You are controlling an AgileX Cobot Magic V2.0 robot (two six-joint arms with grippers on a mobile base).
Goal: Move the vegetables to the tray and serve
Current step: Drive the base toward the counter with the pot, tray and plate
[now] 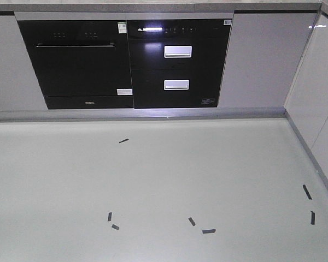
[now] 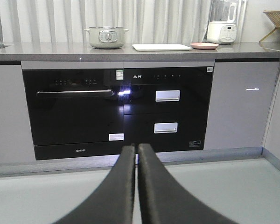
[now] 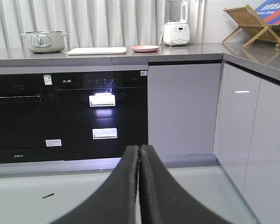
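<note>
- Left gripper (image 2: 136, 148): the two dark fingers (image 2: 123, 186) are pressed together, no gap I can make out, nothing between them.
- Right gripper (image 3: 139, 148): same deal, pads flat against each other and empty.
- Both are held out level, a little above counter height, over the pale floor (image 1: 153, 180), pointing at the cabinet front, well apart from anything I could grab.
- Straight past the left fingertips is the black built-in oven (image 2: 74, 112), with the drawer unit (image 2: 167, 109) just right of it.
- Up above the fingertips in the wrist views, on the grey counter (image 2: 46, 48), is the tray (image 2: 161, 47). It's slightly right of the left fingers, and up and left of the right ones.
- The pink plate (image 2: 204, 45) sits just to the right of the tray, a pot (image 2: 106, 37) is further left, and a white blender (image 2: 221, 28) is behind the plate.
- The vegetables: honestly can't spot any green from here. The plate is edge-on and far off, so if the leaf is lying on it I can't tell.
- My read: we're at the approach stage and nothing has been transferred yet.
- Next move, I reckon: roll the base in past the tape marks (image 1: 123, 141), keep the arms above counter height, spread one set of fingers and find that leaf before reaching.
</note>
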